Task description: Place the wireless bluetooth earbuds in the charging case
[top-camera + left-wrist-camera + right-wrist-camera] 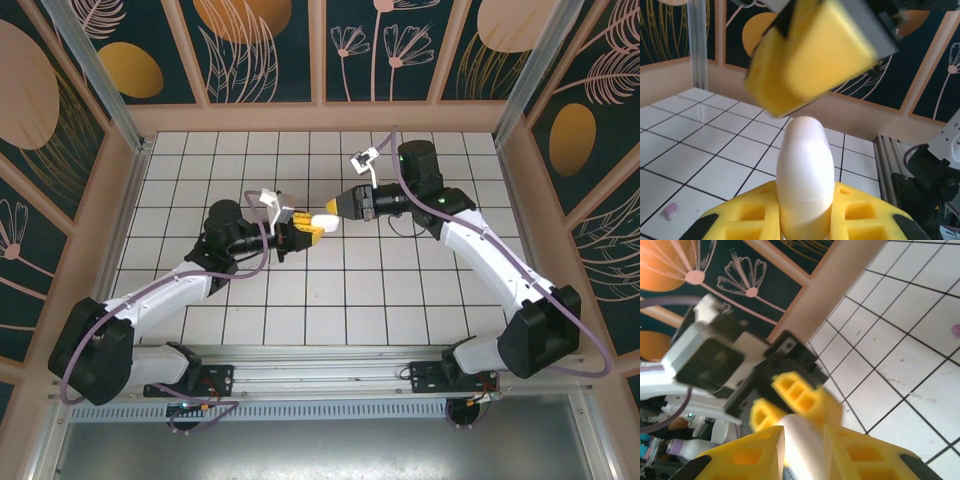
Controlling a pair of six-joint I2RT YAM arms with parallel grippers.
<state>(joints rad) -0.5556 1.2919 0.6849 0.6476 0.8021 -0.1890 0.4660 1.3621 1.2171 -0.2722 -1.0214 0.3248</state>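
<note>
Left fingers: the left fingers [750,212] are clamping tight on the lower part of the white charging case [805,165], with a yellow pad pressing in from each side.
Charging case: it is being held up in the air over the middle of the white tiled desk [200,170]. Its rounded end is pointing away from the left wrist and toward the right arm, and a thin seam is showing across its lower part.
Right fingers: the right fingers [747,455] are sitting on either side of the case's far end in the right wrist view. In the left wrist view one of them is showing blurred just above the tip. I cannot tell whether they are gripping the case or standing slightly off it.
Earbud: a pale purple earbud [671,211] is lying on a desk tile, low and to the left in the left wrist view, well apart from the case.
Arms: both are reaching inward, meeting tip to tip above the desk.
</note>
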